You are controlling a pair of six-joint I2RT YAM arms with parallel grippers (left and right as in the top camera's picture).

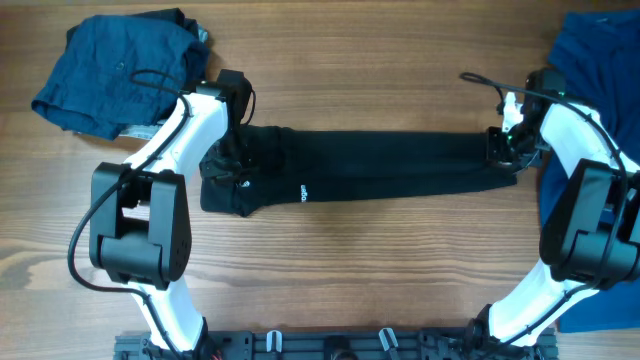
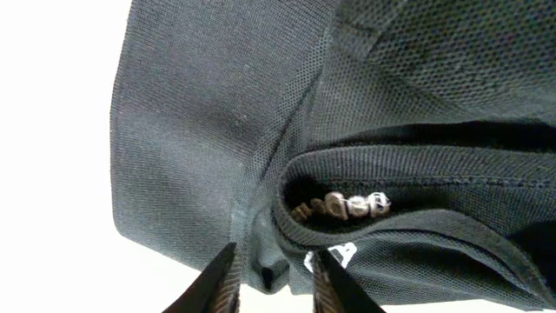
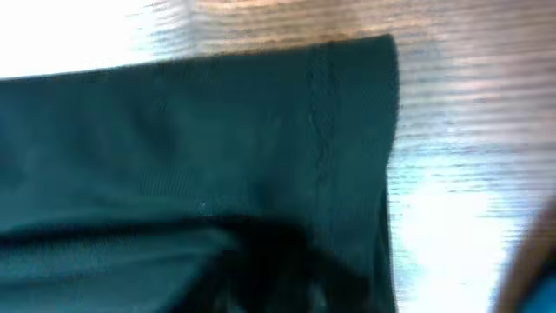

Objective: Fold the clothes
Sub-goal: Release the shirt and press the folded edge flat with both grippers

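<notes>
Writing first: inside the collar of the black shirt, the left wrist view catches a neck label with pale rounded letters, seen upside down and too soft to spell out. A small white tag peeks out just below it. From overhead there's a tiny white logo mark on the shirt's front edge, far too small to read. The shirt lies folded into a long narrow band across the middle of the wooden table, collar end to the left, hem end to the right. The left gripper is at the collar end, its two fingers a little apart and opening, with no cloth pinched between them. The right gripper sits on the hem end at the far right, but its wrist view is blurred and shows only the stitched hem on wood, so I can't tell how its jaws stand. A dark blue garment is heaped at the top-left corner, and a royal blue garment lies along the right edge.
</notes>
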